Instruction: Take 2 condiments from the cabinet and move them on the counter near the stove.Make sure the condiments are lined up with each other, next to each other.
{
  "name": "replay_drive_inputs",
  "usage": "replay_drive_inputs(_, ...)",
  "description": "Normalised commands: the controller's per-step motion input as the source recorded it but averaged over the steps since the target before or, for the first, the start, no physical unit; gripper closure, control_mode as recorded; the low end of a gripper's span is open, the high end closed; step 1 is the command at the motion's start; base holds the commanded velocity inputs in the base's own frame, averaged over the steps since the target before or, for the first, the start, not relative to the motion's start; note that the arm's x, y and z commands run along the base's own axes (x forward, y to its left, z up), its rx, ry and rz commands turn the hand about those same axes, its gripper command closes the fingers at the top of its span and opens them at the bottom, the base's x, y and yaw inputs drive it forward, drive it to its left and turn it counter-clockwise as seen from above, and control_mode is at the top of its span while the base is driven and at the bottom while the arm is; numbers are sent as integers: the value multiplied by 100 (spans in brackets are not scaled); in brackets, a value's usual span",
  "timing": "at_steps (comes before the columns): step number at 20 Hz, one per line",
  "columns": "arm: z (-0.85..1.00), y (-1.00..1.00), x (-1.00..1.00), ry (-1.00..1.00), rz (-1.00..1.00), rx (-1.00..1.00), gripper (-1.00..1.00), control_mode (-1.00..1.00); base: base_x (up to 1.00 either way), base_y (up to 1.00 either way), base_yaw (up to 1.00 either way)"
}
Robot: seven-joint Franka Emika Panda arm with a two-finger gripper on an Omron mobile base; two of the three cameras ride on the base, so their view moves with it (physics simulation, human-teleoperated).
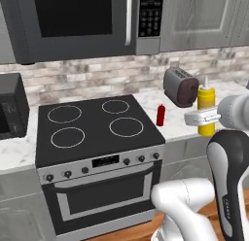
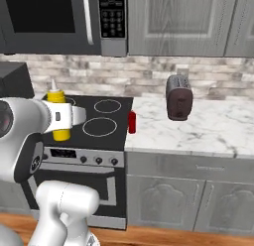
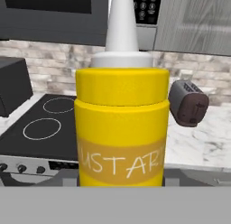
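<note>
Two bottles point(image 1: 205, 111), point(image 1: 160, 114); seemingly one toaster point(image 1: 180, 86).

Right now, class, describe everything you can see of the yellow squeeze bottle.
The yellow squeeze bottle is slim and glossy like plastic, with a white pointed nozzle and an orange band lettered in white. It stands upright, clamped by the tool, which holds it in the air in front of the counter, right of the red bottle.

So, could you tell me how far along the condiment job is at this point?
One looks done: the red bottle stands upright on the counter right beside the stove. In hand: the gripper holds the yellow mustard bottle upright, apparently in the air in front of the counter. Left: set the yellow bottle down next to the red one, lined up with it, and let go.
</note>
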Motion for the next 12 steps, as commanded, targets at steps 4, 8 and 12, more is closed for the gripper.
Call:
replay_drive_inputs(4, 0, 0, 0, 0, 0, 0, 100, 100, 37, 0, 13)
replay_drive_inputs(8, 0, 0, 0, 0, 0, 0, 100, 100, 21, -14, 12)
replay_drive_inputs(12, 0, 0, 0, 0, 0, 0, 100, 100, 23, -1, 11)
